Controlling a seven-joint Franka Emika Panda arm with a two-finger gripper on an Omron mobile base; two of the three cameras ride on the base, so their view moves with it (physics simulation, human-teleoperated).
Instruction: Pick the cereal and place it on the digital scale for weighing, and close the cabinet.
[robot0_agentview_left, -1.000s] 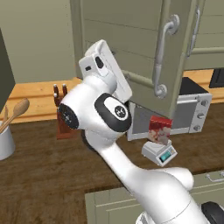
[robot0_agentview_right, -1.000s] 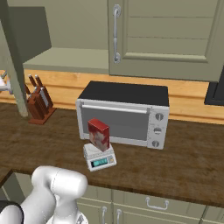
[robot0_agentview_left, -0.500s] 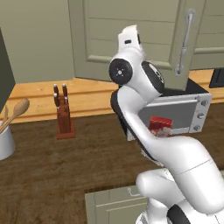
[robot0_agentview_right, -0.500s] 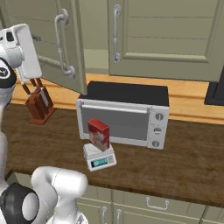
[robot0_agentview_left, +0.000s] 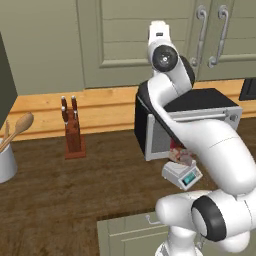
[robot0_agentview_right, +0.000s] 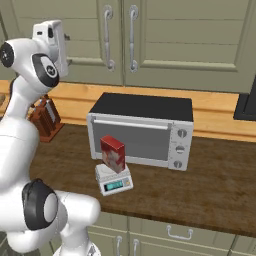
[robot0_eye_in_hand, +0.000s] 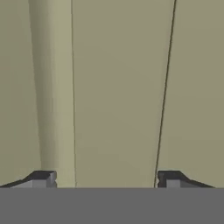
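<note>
**Cereal weighed, cabinet shut**

The cereal (robot0_agentview_right: 113, 153) stands upright on the digital scale (robot0_agentview_right: 114, 180), just in front of the microwave (robot0_agentview_right: 141, 129), so I judge that step done. The cabinet (robot0_agentview_right: 150, 40) doors look flush, handles side by side, so the closing seems finished too. My gripper (robot0_eye_in_hand: 105, 178) faces the door panel up close, fingers (robot0_eye_in_hand: 42, 178) spread apart and holding nothing. Little seems left.

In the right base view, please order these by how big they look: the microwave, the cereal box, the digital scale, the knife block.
1. microwave, clearly largest.
2. knife block, though the robot arm partly covers it.
3. cereal box and digital scale: look about alike, so I do not rank them.
</note>
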